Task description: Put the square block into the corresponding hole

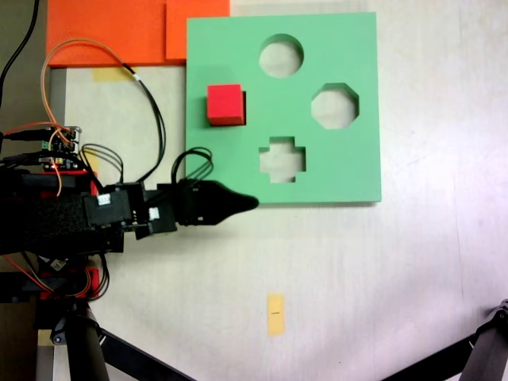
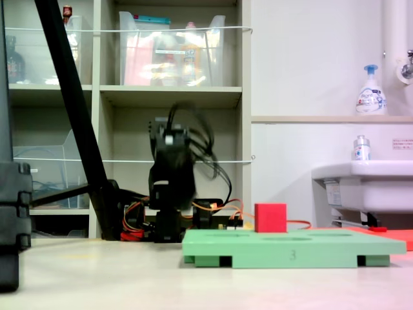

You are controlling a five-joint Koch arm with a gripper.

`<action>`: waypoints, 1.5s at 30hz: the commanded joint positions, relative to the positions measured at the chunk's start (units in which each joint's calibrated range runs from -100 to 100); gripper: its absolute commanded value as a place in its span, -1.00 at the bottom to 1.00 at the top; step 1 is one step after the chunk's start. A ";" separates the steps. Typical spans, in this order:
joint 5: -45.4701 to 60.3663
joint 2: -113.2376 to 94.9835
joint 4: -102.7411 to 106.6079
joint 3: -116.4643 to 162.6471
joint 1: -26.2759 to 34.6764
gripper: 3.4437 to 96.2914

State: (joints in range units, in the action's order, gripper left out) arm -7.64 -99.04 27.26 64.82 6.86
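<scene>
Already your square block [image 1: 225, 104] sits at the corresponding hole [image 1: 243, 107] in the green foam board [image 1: 333, 171], toward the first exterior view's left side of the board. A thin dark strip of the cutout shows along the cube's right edge, so the block looks lodged in the opening rather than lying on plain foam. In the second exterior view the cube [image 2: 270, 217] stands upright and proud of the board's top face [image 2: 293, 240]; whether it rests on the counter [image 1: 317, 262] beneath or is only partly down, you cannot tell from here.

The round cutout [image 1: 281, 55], the octagonal cutout [image 1: 334, 106] and the cross-shaped cutout [image 1: 282, 159] are all empty.

Your claw [image 1: 238, 203] is off the block, well apart from it, hanging over the board's near edge in the first exterior view. Its tip reads as one dark point there, so the jaws appear drawn together on nothing, though motion blur in the second exterior view keeps this from being certain.

By my judgement the placing is done or nearly so; what is left, at most, is confirming the seat and backing the arm away. The orange foam sheets [image 1: 103, 32] lie untouched beyond the board.
</scene>
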 commanded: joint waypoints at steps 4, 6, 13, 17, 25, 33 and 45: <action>2.10 -0.96 -28.76 26.90 -0.44 0.20; 2.74 -0.96 -28.85 32.19 -0.68 0.18; 8.16 -0.96 -28.18 35.18 -1.03 0.08; 8.16 -0.96 -27.99 35.18 -1.27 0.07; 8.11 -0.96 -27.99 35.18 -2.15 0.02; 8.11 -0.96 -27.89 35.18 -6.59 0.02; 8.11 -0.96 -28.27 35.18 -6.54 0.00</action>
State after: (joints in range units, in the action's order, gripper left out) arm 0.02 -99.45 -2.99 96.96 0.42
